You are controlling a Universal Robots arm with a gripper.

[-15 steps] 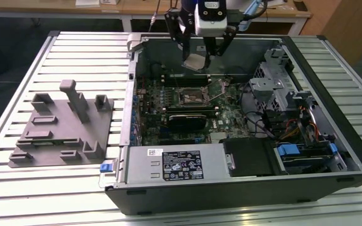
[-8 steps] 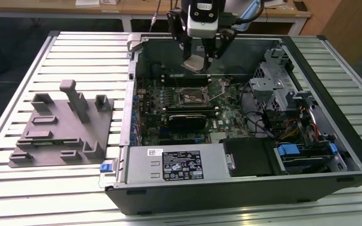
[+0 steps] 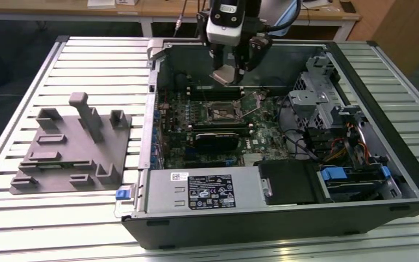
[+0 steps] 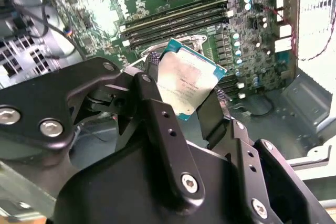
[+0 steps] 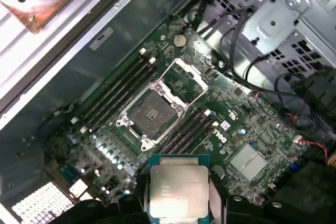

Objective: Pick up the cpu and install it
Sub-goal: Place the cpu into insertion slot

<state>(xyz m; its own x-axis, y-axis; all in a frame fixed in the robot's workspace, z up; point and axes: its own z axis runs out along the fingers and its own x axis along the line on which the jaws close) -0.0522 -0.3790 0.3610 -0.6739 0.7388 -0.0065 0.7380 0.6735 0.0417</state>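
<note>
Black two-finger gripper [image 4: 184, 90] clamped on the small flat square cpu with a silvery metal top [image 4: 190, 80]. It holds the cpu in the air above the square black-and-metal socket frame [image 5: 152, 111] on the green motherboard [image 5: 247, 129], inside the open black computer case [image 3: 268, 224].

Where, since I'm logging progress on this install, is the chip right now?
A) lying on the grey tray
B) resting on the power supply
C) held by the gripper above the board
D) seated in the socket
C: in the first wrist view the chip is clamped in the gripper over the board, and the socket is open and bare.
</note>
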